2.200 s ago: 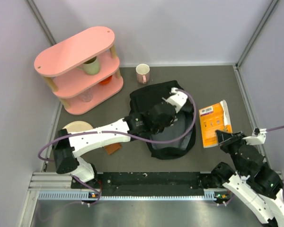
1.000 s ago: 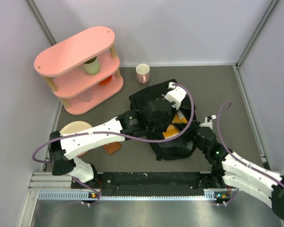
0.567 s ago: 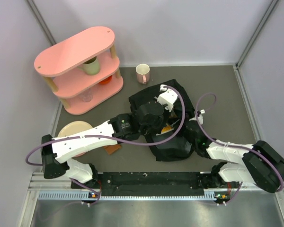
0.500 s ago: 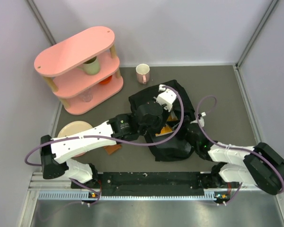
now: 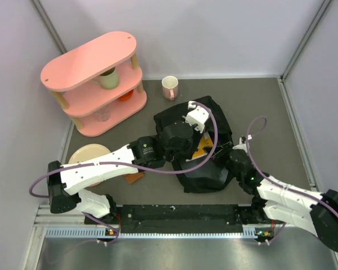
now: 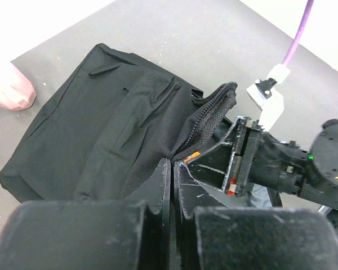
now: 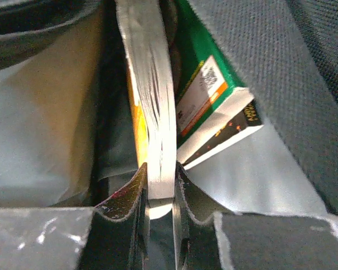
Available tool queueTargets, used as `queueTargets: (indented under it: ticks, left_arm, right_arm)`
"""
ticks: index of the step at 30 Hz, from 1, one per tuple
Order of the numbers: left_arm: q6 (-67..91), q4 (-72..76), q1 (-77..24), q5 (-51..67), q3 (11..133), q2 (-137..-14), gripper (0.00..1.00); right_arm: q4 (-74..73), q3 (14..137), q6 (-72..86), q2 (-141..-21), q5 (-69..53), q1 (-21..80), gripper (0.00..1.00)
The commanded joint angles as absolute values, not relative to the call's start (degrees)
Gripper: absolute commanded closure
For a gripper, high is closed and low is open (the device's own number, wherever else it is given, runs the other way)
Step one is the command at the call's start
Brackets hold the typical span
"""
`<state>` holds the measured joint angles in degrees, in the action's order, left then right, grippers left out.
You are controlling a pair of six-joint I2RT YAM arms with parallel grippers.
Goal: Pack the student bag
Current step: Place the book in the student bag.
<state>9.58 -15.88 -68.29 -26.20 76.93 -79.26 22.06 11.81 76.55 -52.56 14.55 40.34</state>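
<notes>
Left gripper [image 6: 172, 165]: jaws pressed together, nipping the black fabric beside the zip of the student bag [image 6: 101, 129], with that lip raised.
Right gripper [image 7: 159, 175]: jaws narrowed onto a thin orange book [image 7: 152, 112], one finger on each cover. The pale page edge stands upright between them.
Orange book, placing: partly inside the bag's mouth. From above only an orange patch shows, between the two wrists.
Green book [image 7: 205, 84]: inside the bag, just right of the orange book in the right wrist view. It is tilted, with a barcode label showing and a dark book beneath it, and lies against the grey lining.
Bag, position: near the middle of the table [image 5: 259, 101], floppy, with its mouth open toward the right arm. Both grippers are at that mouth.
Bag, contents: the green book, the dark book, and the orange book as far as it has entered. Anything deeper is hidden.
Pink shelf [image 5: 93, 59]: three tiers, in the far left corner.
Shelf, middle tier: a pale green mug [image 5: 108, 79].
Shelf, bottom tier: a clear glass [image 5: 101, 115] and an orange item [image 5: 125, 97] too hidden to name.
Pink mug [image 5: 169, 87]: upright on the table, between the shelf and the bag, just behind the bag and apart from it.
Beige plate [image 5: 93, 152]: near left of the table, partly under the left arm.
Brown piece [image 5: 134, 177]: small and flat, below the left arm. I cannot tell what it is.
</notes>
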Motion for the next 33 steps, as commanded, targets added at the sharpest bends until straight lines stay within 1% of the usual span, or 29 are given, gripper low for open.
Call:
queueTargets:
  ticks: [1, 3, 4, 6, 8, 10, 12, 15, 18, 19, 20, 21, 22, 23, 25, 26, 27, 28, 29, 30, 31, 32, 33]
  left_arm:
    - [11.2, -8.2, -68.6, -25.6, 77.6, -76.7, 1.0]
    - [11.8, -8.7, -68.6, -25.7, 77.3, -76.2, 1.0]
    - [12.7, -8.8, -68.6, -25.7, 77.3, -75.9, 1.0]
    - [13.5, -8.9, -68.3, -25.0, 76.9, -75.7, 1.0]
    - [13.8, -8.9, -68.3, -24.4, 76.6, -75.4, 1.0]
    - [13.9, -9.0, -68.4, -24.5, 76.4, -75.1, 1.0]
    - [13.9, -8.7, -68.4, -24.5, 75.9, -74.8, 1.0]
    - [14.2, -9.0, -68.3, -24.4, 75.5, -74.6, 1.0]
    - [14.5, -8.9, -68.2, -24.8, 74.5, -74.4, 1.0]
    - [14.5, -8.9, -68.2, -24.8, 74.2, -74.4, 1.0]
    - [14.5, -9.0, -68.2, -24.9, 74.1, -74.4, 1.0]
    - [14.6, -9.1, -68.2, -25.0, 73.9, -74.4, 1.0]
    - [14.7, -9.1, -68.1, -25.0, 73.6, -74.4, 1.0]
    - [14.7, -9.1, -68.1, -25.1, 73.4, -74.5, 1.0]
    - [14.8, -9.1, -68.0, -25.5, 72.8, -74.7, 1.0]
    - [14.9, -9.0, -67.9, -25.3, 72.6, -74.7, 1.0]
    - [14.9, -8.9, -67.7, -25.2, 72.4, -74.8, 1.0]
    - [15.2, -8.6, -67.6, -25.1, 72.0, -74.7, 1.0]
    - [15.4, -8.5, -67.5, -25.0, 71.8, -74.9, 1.0]
    - [15.6, -8.4, -67.4, -24.9, 71.5, -74.9, 1.0]
    - [15.7, -8.3, -67.3, -24.7, 71.2, -75.0, 1.0]
    - [15.9, -8.3, -67.2, -24.6, 71.0, -75.0, 1.0]
    - [16.3, -8.3, -67.1, -24.5, 70.9, -75.1, 1.0]
  right_arm:
    - [25.8, 17.0, 75.4, -58.6, 17.2, 40.1, 1.0]
    - [31.0, 16.7, 77.2, -62.9, 19.2, 40.1, 1.0]
    - [37.7, 16.4, 77.4, -64.1, 20.6, 40.2, 1.0]
    - [42.4, 16.6, 78.4, -68.2, 23.8, 40.2, 1.0]
    - [45.0, 18.0, 78.0, -70.7, 25.3, 40.1, 1.0]
    - [42.5, 21.2, 78.0, -72.9, 26.0, 40.1, 1.0]
    - [37.5, 23.5, 79.4, -74.4, 25.1, 40.1, 0.94]
    - [35.9, 22.3, 78.4, -75.3, 24.3, 40.2, 0.8]
    - [35.0, 18.5, 79.2, -72.7, 24.2, 40.1, 0.61]
    - [34.0, 17.8, 78.3, -71.2, 23.9, 40.1, 0.46]
    - [32.1, 17.4, 76.7, -67.8, 23.6, 40.1, 0.36]
    - [24.6, 17.7, 76.7, -65.7, 22.3, 40.1, 0.3]
    - [22.2, 17.8, 76.0, -63.7, 21.7, 40.1, 0.2]
    - [20.1, 17.8, 72.7, -58.8, 20.9, 40.1, 0.18]
    - [13.8, 16.9, 71.5, -53.6, 19.4, 40.3, 0.12]
    - [12.7, 16.4, 68.5, -47.2, 19.0, 40.2, 0.12]
    - [11.1, 15.7, 67.9, -44.3, 18.5, 40.2, 0.11]
    - [4.7, 15.7, 67.4, -41.0, 18.5, 40.2, 0.09]
    - [1.3, 16.0, 66.7, -38.3, 18.5, 40.3, 0.09]
    - [-3.2, 16.7, 66.5, -32.9, 19.0, 40.2, 0.09]
    - [-6.3, 16.8, 66.4, -30.6, 19.1, 40.3, 0.09]
    - [-12.5, 16.8, 66.8, -28.6, 19.0, 40.3, 0.09]
    - [-14.6, 16.4, 67.3, -24.0, 19.1, 40.3, 0.09]
